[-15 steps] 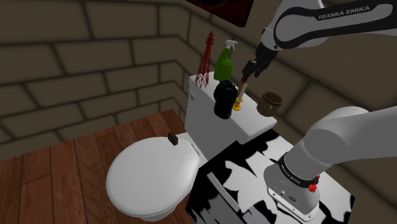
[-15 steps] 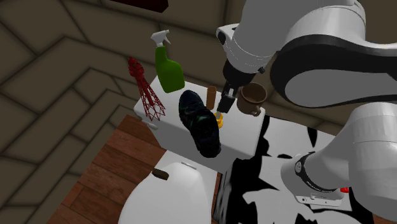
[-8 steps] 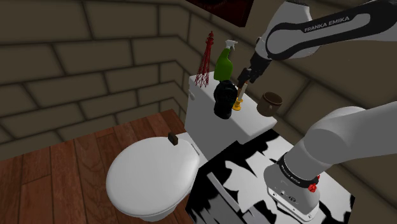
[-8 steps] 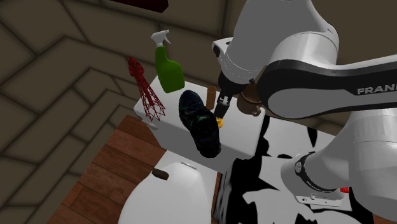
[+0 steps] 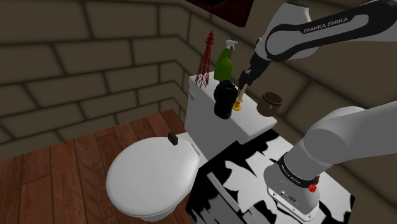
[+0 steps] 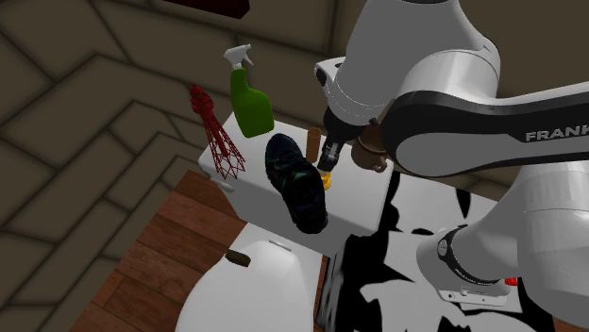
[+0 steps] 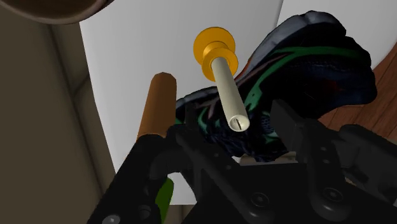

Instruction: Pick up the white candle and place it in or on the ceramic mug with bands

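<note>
The candle (image 7: 226,89) is an off-white stick standing in a yellow holder (image 5: 237,105) on the white toilet tank lid (image 5: 210,111). My black gripper (image 7: 238,127) hangs over it, and the candle's top lies between the two fingers (image 7: 289,124). The fingers stand apart with a small gap on each side of the stick. In the shoulder view the gripper (image 5: 242,81) is right above the candle (image 5: 240,95). The brown mug (image 5: 271,102) stands on the tank toward that view's right, also seen as the mug (image 6: 373,146) behind my wrist.
A black shoe (image 5: 224,98) lies right beside the candle, with a brown cylinder (image 7: 156,105) close on the other side. A green spray bottle (image 5: 224,63) and a red wire tower (image 5: 205,60) stand further along the tank. The toilet lid (image 5: 149,175) carries a small brown object (image 5: 172,137).
The gripper has come down and toward the shoulder view's left onto the candle's top. Over the last half second the arm has hardly moved.
</note>
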`<action>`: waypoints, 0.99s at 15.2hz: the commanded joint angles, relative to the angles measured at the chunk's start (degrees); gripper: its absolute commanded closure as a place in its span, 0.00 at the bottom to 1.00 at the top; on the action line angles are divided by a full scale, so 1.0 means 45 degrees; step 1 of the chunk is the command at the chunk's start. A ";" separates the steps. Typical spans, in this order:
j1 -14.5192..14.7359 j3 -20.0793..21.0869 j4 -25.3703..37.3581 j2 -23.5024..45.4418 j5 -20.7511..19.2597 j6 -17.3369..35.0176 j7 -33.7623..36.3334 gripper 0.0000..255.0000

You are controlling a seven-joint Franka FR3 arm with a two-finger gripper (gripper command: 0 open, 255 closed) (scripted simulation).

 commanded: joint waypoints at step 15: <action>0.0002 0.0091 0.0686 -0.0600 0.0038 -0.1285 0.0026 1.00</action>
